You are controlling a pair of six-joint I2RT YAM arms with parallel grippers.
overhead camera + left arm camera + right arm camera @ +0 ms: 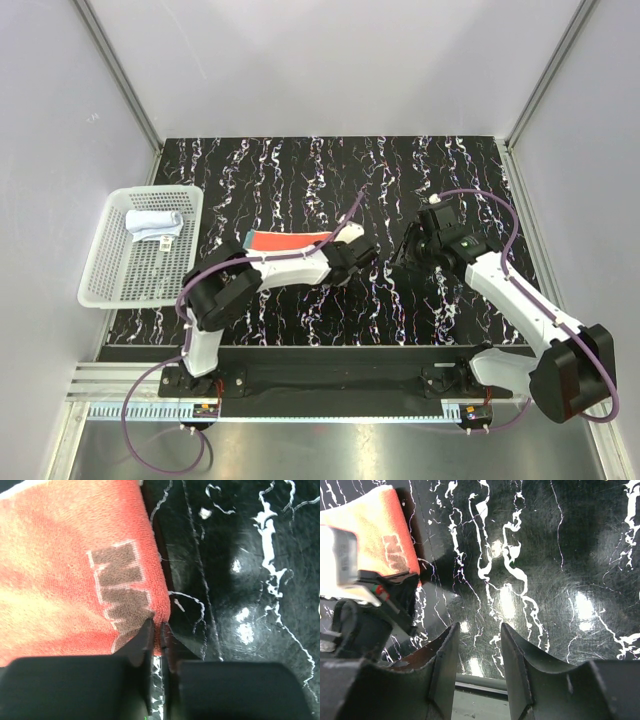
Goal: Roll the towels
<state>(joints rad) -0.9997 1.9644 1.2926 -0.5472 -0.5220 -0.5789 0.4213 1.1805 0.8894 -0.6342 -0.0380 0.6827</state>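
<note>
The red-orange towel (288, 240) lies flat on the black marbled table, its teal edge at the left end. In the left wrist view the towel (65, 580) shows a brown pattern patch. My left gripper (338, 248) is shut on the towel's right corner (156, 627), low at the table. The pale blue towel (153, 223) lies rolled inside the white basket (120, 275). My right gripper (405, 250) is open and empty (479, 630), hovering over bare table to the right of the towel (375, 530).
The white perforated basket stands at the table's left edge. Grey walls enclose the table on three sides. The left arm's wrist (375, 605) sits close to the left of my right gripper.
</note>
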